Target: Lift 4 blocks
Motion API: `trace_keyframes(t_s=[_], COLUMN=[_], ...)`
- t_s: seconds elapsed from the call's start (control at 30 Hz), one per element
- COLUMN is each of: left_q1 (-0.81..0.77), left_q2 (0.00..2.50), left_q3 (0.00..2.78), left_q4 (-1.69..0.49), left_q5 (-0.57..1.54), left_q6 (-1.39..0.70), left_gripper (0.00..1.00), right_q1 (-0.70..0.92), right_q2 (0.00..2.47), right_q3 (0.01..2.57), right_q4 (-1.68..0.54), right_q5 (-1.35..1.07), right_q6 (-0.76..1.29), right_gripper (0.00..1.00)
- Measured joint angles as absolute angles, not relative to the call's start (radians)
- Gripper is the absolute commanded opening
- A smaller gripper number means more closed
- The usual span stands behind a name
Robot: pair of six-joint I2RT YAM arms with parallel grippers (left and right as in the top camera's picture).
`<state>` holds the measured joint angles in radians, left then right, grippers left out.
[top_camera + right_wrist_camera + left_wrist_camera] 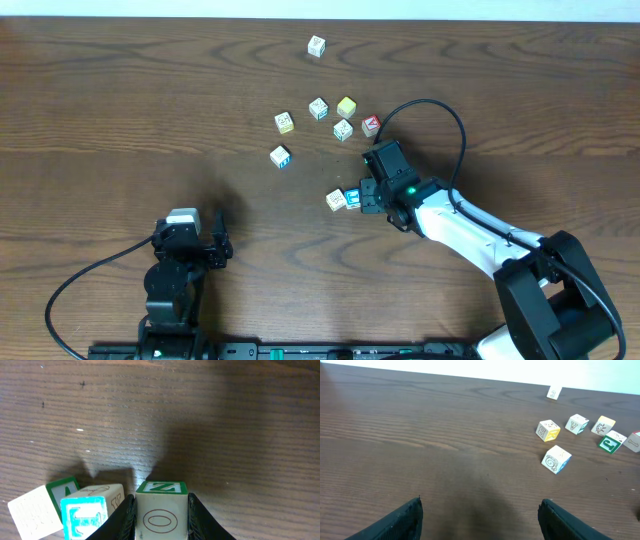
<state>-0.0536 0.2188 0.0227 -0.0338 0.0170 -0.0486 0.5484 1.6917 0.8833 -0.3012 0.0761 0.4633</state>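
Had the Z block (161, 507) pinched between the right gripper's (161, 522) narrowed fingers; probably wanted a slow, straight lift, clear of the E cube (84, 517) just beside one finger. Saw no long axis on a cube: O face toward the wrist, green Z facing away. Found the left gripper (480, 507) gaping, empty.

Left tool (480, 510) open wide, well above desk (420, 425); blocks (556, 458) lay scattered apart, far right.
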Motion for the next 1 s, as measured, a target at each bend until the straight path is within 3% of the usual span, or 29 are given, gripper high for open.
trace_keyframes(t_s=[1.0], left_q1=[-0.054], left_q2=[0.219], left_q3=[0.023], left_q4=[-0.034], left_q5=[0.017], left_q6=[-0.049], left_gripper=[0.74], right_q1=[0.548], right_q2=[1.695], right_q3=[0.883], right_q4=[-0.287], right_q5=[0.076], right_q6=[0.463], right_gripper=[0.34])
